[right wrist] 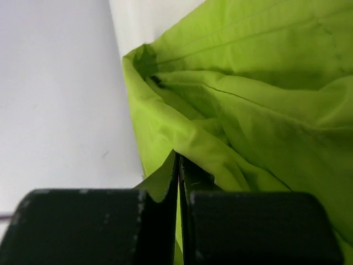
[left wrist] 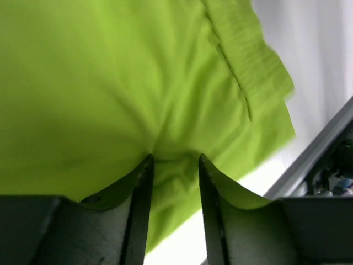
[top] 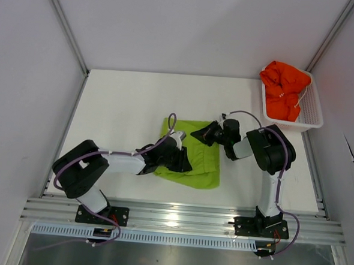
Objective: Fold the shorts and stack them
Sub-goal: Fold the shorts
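Observation:
The lime green shorts (top: 194,160) lie partly folded on the white table's middle. My left gripper (top: 184,160) rests on their near-left part. In the left wrist view its jaws (left wrist: 174,160) stand a little apart, tips pressed on the green fabric (left wrist: 110,83), which puckers between them. My right gripper (top: 202,134) is at the shorts' far right edge. In the right wrist view it (right wrist: 179,157) is shut on a fold of the green fabric (right wrist: 265,110). The orange-red shorts (top: 283,90) lie bunched in the basket.
A white mesh basket (top: 313,114) stands at the far right of the table. An aluminium rail (top: 178,216) runs along the near edge and shows in the left wrist view (left wrist: 314,160). Grey walls close in the left, back and right.

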### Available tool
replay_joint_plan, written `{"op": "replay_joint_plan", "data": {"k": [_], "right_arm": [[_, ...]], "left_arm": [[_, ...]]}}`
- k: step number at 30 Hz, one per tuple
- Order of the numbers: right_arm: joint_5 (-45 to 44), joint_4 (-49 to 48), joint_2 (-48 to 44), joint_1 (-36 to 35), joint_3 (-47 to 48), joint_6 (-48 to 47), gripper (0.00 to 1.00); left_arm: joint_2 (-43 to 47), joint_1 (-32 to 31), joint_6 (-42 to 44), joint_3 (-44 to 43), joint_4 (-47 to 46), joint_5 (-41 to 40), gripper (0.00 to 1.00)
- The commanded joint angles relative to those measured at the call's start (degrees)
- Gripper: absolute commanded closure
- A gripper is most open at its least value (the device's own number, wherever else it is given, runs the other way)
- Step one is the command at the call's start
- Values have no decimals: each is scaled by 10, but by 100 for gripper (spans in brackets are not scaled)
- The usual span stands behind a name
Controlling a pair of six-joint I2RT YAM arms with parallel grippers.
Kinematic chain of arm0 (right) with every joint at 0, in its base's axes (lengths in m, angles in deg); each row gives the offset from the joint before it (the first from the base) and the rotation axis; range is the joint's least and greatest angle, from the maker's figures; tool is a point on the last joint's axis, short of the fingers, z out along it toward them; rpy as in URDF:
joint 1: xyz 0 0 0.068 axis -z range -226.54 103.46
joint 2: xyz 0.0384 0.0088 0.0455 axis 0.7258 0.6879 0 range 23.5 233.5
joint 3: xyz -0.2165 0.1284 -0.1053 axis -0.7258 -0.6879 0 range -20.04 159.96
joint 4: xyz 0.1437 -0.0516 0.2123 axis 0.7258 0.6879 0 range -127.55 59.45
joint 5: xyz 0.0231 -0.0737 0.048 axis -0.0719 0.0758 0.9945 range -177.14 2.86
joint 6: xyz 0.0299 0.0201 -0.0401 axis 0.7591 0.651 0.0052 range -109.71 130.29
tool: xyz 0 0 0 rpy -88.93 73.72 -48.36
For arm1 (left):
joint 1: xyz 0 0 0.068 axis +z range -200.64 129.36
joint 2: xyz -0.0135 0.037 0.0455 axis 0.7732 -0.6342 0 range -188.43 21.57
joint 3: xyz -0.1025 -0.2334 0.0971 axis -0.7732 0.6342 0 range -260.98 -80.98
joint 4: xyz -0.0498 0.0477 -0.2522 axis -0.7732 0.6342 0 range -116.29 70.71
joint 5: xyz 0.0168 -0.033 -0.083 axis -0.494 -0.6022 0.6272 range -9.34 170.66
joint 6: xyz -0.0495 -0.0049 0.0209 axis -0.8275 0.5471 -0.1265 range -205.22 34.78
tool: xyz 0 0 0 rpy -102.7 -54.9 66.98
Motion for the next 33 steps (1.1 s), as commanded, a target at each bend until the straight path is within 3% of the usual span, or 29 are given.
{"op": "replay_joint_plan", "data": {"k": [1,4,5,6,9,13,16,18,21,26,33], "right_arm": [[0,238,-25,-16,120,-129,100],[-9,304,-45,-27,168,-184,100],[-14,316,-58,-26,173,-190,100],[-21,354,-72,-24,181,-210,100],[-60,465,-134,-22,214,-257,87],[-173,577,-257,-30,203,-263,43],[-277,675,-325,-50,163,-180,18],[-324,674,-402,-73,89,-124,11],[-398,714,-487,-130,16,7,6],[-491,825,-531,-259,-16,234,5],[-548,757,-495,-440,-73,463,7]], "left_arm": [[47,-15,-16,2,37,-15,58],[77,-29,-20,-24,82,-37,40],[89,-29,-18,-43,98,-45,26],[114,-29,-14,-51,131,-56,18],[155,-7,11,-108,244,-87,6],[217,46,11,-120,295,-88,3],[272,79,-4,-97,318,-116,3],[295,105,-11,-86,335,-123,3],[328,131,-11,-78,360,-114,2],[375,141,-4,-81,406,-125,1],[403,152,7,-111,478,-136,1]]}}
